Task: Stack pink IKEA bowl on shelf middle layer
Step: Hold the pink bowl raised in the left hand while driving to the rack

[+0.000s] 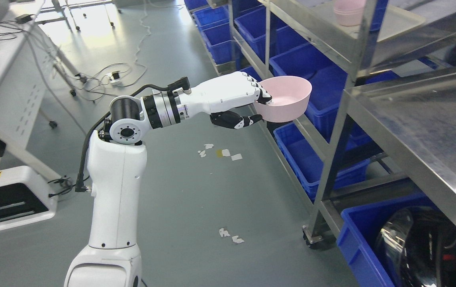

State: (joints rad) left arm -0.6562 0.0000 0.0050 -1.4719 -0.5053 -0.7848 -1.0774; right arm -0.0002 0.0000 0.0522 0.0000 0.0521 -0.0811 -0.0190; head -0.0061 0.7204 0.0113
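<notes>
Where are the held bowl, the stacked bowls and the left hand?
held bowl (287, 104): head view, on its outer wall.
stacked bowls (348, 16): head view, on the side of the pink stack on the shelf.
left hand (228, 97): head view, on the back of the hand.

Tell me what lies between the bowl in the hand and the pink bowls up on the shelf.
In the head view, the shelf's metal edge crosses between the held pink bowl, gripped by the left hand, and the stacked pink bowls; blue bins show behind.
</notes>
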